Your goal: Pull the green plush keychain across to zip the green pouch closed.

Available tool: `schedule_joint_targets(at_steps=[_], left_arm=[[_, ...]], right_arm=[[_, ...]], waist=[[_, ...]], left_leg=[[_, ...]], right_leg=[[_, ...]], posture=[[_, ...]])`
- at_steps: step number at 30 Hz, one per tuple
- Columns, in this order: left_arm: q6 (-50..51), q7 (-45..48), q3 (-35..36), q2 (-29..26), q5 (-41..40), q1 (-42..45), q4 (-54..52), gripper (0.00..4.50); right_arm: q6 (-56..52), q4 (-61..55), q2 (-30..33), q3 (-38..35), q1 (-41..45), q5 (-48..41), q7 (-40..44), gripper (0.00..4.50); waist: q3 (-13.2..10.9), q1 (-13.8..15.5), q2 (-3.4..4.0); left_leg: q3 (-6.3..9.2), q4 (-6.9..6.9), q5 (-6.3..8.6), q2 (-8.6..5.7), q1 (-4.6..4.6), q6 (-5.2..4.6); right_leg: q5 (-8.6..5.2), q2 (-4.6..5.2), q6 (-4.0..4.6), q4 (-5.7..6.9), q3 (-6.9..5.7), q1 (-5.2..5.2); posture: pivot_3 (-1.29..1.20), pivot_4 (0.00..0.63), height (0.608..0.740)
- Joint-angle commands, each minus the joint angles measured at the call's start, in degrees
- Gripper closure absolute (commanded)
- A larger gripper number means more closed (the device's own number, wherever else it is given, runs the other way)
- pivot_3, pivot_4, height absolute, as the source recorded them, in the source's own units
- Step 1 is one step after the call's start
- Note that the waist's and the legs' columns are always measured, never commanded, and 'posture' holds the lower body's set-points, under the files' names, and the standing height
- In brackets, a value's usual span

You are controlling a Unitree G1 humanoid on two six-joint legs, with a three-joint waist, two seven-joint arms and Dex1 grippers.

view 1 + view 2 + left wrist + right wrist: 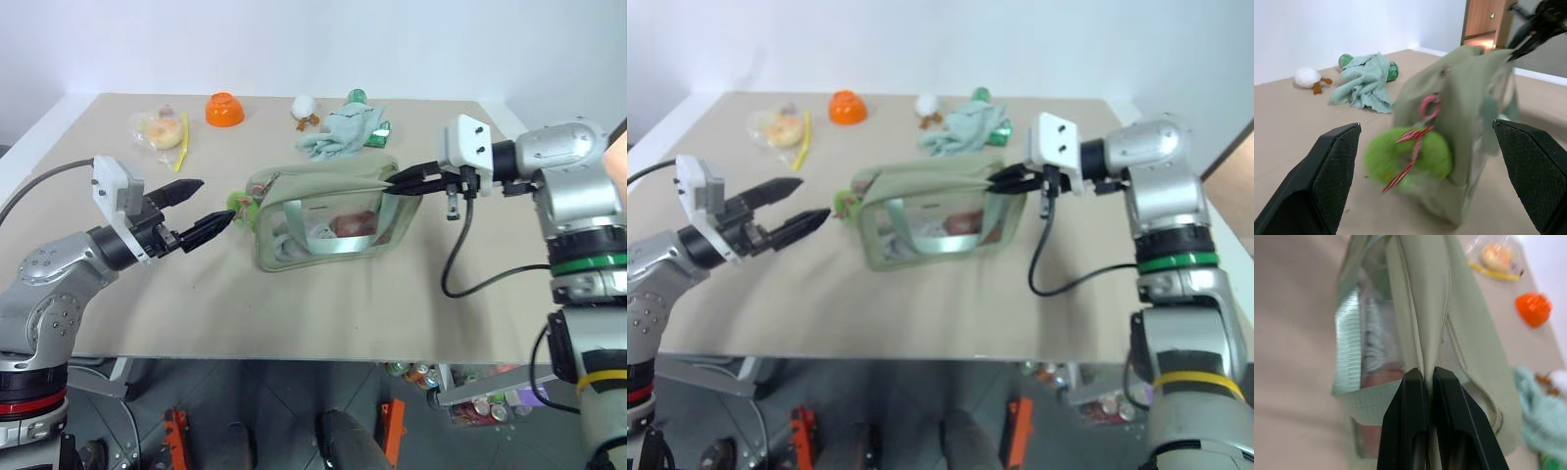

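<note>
The keychain (pixel 242 204) hangs off the end of the pouch (pixel 323 220) nearest the left gripper (pixel 196 211), a lime fuzzy ball with red-pink trim, touching the pouch's end wall. The pouch stands upright on the table (pixel 294 304), clear side panel facing the camera, something reddish inside.

The left gripper sits just beside the keychain with its fingers spread wide, one either side of the ball in the wrist view, gripping nothing yet. The right gripper (pixel 397 181) is at the pouch's far end, its fingers pressed together and pinching the fabric of the top seam there, which anchors the bag.

Likely trouble from here: the ball is soft and dangles on a short cord, so the left fingers may close on fuzz alone and slip off, or nudge it aside before they meet. If the right pinch is shallow, the fabric could pull free and the whole pouch would slide along the table instead of the zipper running. A pull angled away from the zipper line may jam the slider.

Beyond the pouch lie a pale mint cloth (pixel 343 132) over a green bottle (pixel 358 97), a small white plush (pixel 305 109), an orange bowl (pixel 224 110), and a clear bag of food (pixel 157 128). The table is covered in plain beige, against a white wall.
</note>
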State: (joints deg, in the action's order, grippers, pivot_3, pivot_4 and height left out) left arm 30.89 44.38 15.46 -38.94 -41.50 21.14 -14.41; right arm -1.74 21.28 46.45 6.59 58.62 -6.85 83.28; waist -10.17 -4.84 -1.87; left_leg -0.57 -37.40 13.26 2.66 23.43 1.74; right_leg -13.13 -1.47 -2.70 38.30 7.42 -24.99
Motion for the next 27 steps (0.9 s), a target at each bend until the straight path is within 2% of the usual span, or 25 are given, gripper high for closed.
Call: schedule_joint_targets(at_steps=[1, 5, 9, 14, 20, 27], left_arm=[[-1.71, 1.32, -0.36, 0.06, 0.5, 2.32, 0.43, 0.0], [-2.44, 2.38, -1.8, 0.62, 1.17, 3.92, 1.4, 0.0], [-2.26, 2.93, -2.28, 1.0, 1.25, 4.63, 1.64, 0.0], [-0.76, 2.51, -2.72, 1.71, 0.37, 5.07, 1.42, 0.0], [6.42, 3.29, -2.09, 1.03, -6.1, 4.49, -0.82, 0.0], [7.27, 10.11, -5.07, -1.42, -7.53, 5.23, -4.92, 0.0]], right_arm=[[-9.7, -12.36, 1.62, -4.07, -3.16, -4.47, -3.49, 4.46], [-21.66, -23.5, 3.61, -5.0, -9.32, -6.39, -7.2, 4.46], [-26.43, -29.36, 4.03, -6.23, -12.87, -8.04, -10.99, 4.46], [-28.2, -31.8, 4.13, -7.03, -17.2, -8.58, -14.84, 4.46], [-29.39, -31.94, 4.3, -8.37, -18.28, -10.09, -17.51, 4.46], [-29.19, -31.36, 5.1, -9.23, -18.9, -11.28, -18.05, 4.46]], waist=[[0.0, -0.01, 0.0], [0.0, 0.28, 0.0], [0.0, 0.25, 0.0], [0.01, 0.29, -0.01], [0.01, 0.31, -0.02], [0.01, 0.32, -0.02]], left_leg=[[-0.01, -0.01, 0.0, 0.01, -0.02, 0.0], [0.08, -0.08, -0.03, 0.02, -0.03, 0.04], [0.04, -0.12, -0.05, 0.02, -0.04, 0.05], [0.07, -0.14, -0.1, 0.02, -0.05, 0.03], [0.08, -0.16, -0.12, 0.02, -0.06, 0.01], [0.1, -0.15, -0.11, 0.02, -0.05, 0.01]], right_leg=[[0.0, -0.01, 0.01, 0.01, 0.0, 0.0], [-0.01, -0.09, -0.01, 0.06, -0.02, 0.04], [-0.05, -0.09, -0.08, 0.07, -0.01, 0.04], [-0.15, -0.1, -0.26, 0.08, -0.02, 0.07], [-0.15, -0.1, -0.28, 0.08, -0.02, 0.1], [-0.17, -0.11, -0.31, 0.08, -0.02, 0.1]], posture=[[0.0, 0.15, 0.74], [0.0, 0.15, 0.74], [0.0, 0.15, 0.74], [0.0, 0.15, 0.74], [0.0, 0.15, 0.74], [0.0, 0.15, 0.74]])
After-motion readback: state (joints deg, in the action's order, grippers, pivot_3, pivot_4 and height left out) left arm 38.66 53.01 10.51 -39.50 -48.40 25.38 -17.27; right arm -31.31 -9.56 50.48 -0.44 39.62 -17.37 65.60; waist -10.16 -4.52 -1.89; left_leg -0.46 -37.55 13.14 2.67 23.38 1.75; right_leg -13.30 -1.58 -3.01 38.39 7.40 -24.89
